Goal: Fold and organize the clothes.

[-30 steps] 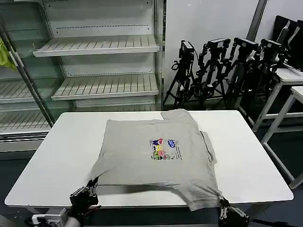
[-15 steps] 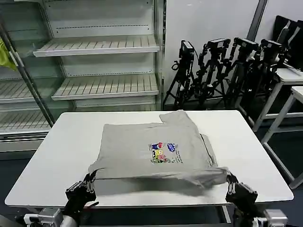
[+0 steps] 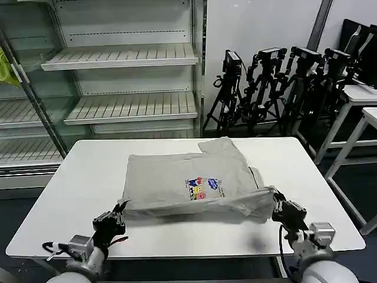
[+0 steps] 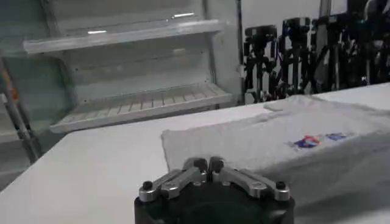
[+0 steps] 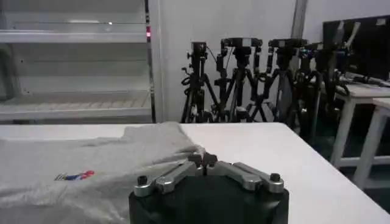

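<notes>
A light grey short-sleeved shirt (image 3: 177, 171) with a small multicolour print (image 3: 203, 187) lies on the white table (image 3: 82, 177). Its near hem is raised off the table and stretched between my two grippers. My left gripper (image 3: 119, 211) is shut on the hem's left corner, and my right gripper (image 3: 274, 199) is shut on the right corner. In the left wrist view the left gripper (image 4: 208, 164) has its jaws pressed together at the edge of the shirt (image 4: 274, 140). In the right wrist view the right gripper (image 5: 203, 159) pinches a fold of the shirt (image 5: 91, 158).
Behind the table stands an open shelving unit (image 3: 123, 56) with bare shelves. A yellow-green cloth (image 3: 6, 68) hangs at the far left. Several camera tripods (image 3: 277, 82) stand at the back right, and white side tables (image 3: 359, 112) at the right. Bare tabletop flanks the shirt.
Both grippers have risen and moved away from my body, from over the table's front part to farther over it, carrying the shirt's near hem up and over the lower part of the shirt.
</notes>
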Controlling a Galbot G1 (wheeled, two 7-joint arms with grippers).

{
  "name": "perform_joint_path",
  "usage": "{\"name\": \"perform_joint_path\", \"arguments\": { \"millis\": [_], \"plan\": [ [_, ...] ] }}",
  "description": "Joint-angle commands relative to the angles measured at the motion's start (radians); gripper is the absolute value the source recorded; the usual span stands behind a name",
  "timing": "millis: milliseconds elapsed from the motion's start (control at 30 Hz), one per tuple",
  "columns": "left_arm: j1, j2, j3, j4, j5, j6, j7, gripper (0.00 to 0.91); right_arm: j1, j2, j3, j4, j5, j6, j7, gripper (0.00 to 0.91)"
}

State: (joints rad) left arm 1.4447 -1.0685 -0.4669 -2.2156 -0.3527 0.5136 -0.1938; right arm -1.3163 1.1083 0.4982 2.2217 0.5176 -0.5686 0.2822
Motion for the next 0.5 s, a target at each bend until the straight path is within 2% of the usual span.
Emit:
{"name": "perform_joint_path", "arguments": {
  "millis": [33, 300, 333, 367, 400, 433, 467, 500],
  "plan": [
    [-0.141, 0.050, 0.041, 0.138, 0.004, -0.001, 0.004, 0.050, 0.119, -0.013, -0.054, -0.100, 0.015, -0.011, 0.006, 0.000],
    [-0.219, 0.065, 0.082, 0.215, 0.010, 0.010, 0.000, 0.050, 0.197, -0.006, -0.135, -0.191, -0.003, -0.012, -0.005, 0.000],
    [-0.226, 0.065, 0.087, 0.226, 0.010, 0.015, -0.002, 0.081, 0.212, 0.001, -0.147, -0.211, -0.017, -0.012, -0.004, 0.000],
    [-0.228, 0.064, 0.088, 0.230, 0.011, 0.015, -0.003, 0.272, 0.216, 0.004, -0.151, -0.220, -0.018, -0.012, -0.004, 0.000],
    [-0.232, 0.064, 0.092, 0.239, 0.012, 0.015, -0.004, 0.494, 0.223, 0.009, -0.159, -0.228, -0.025, -0.012, -0.004, 0.141],
    [-0.235, 0.063, 0.095, 0.246, 0.012, 0.016, -0.005, 0.725, 0.228, 0.015, -0.167, -0.241, -0.034, -0.012, -0.004, 0.322],
    [-0.236, 0.063, 0.099, 0.247, 0.012, 0.016, -0.004, 0.907, 0.229, 0.019, -0.170, -0.245, -0.038, -0.012, -0.004, 0.685],
    [-0.236, 0.062, 0.103, 0.248, 0.012, 0.017, -0.004, 0.907, 0.231, 0.025, -0.177, -0.252, -0.046, -0.012, -0.004, 0.856]
  ]
}}
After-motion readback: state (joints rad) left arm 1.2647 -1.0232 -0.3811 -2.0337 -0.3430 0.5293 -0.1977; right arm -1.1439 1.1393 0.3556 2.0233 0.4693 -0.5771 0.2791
